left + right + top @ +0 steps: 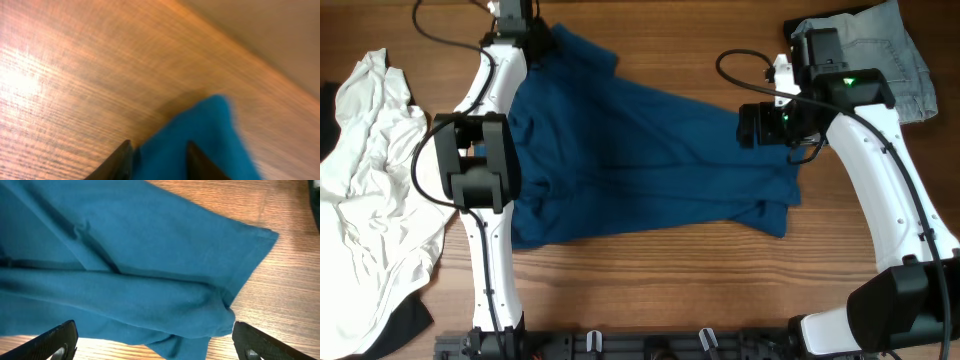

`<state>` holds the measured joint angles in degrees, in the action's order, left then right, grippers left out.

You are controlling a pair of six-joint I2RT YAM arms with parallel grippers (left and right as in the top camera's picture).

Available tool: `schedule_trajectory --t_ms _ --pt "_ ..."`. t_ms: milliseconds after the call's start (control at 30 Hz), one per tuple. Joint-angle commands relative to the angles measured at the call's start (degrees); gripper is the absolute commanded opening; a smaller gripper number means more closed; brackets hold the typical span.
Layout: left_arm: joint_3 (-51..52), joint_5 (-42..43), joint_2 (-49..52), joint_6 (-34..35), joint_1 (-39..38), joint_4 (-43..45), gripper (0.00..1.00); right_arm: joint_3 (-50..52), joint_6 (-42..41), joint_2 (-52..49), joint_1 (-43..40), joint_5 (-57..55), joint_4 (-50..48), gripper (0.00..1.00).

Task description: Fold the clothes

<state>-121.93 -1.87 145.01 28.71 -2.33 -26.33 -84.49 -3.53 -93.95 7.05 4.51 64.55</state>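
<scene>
As it lies, T-shirt long axis crosswise, sleeve perhaps rightward.

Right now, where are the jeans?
In the overhead view, the jeans lie at the far right of the table, just behind the right arm and right of the blue T-shirt.

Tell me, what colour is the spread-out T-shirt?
Deep blue; the T-shirt shows best overhead.

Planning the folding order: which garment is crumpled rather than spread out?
The white shirt at the table's left edge, bunched in wrinkles; the blue T-shirt lies spread mid-table, the jeans far right.
</scene>
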Motion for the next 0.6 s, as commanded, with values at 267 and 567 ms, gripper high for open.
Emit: schedule_trajectory --t_ms 267,567 --pt "-10.9 7.9 3.5 -1.2 -1.2 -13.5 0.69 -0.7 1.9 -0.7 3.0 1.6 2.3 1.00" --pt "-10.9 9.1 10.2 -1.3 -4.2 -19.9 0.84 -4.2 2.0 -0.7 5.6 1.6 5.3 1.00"
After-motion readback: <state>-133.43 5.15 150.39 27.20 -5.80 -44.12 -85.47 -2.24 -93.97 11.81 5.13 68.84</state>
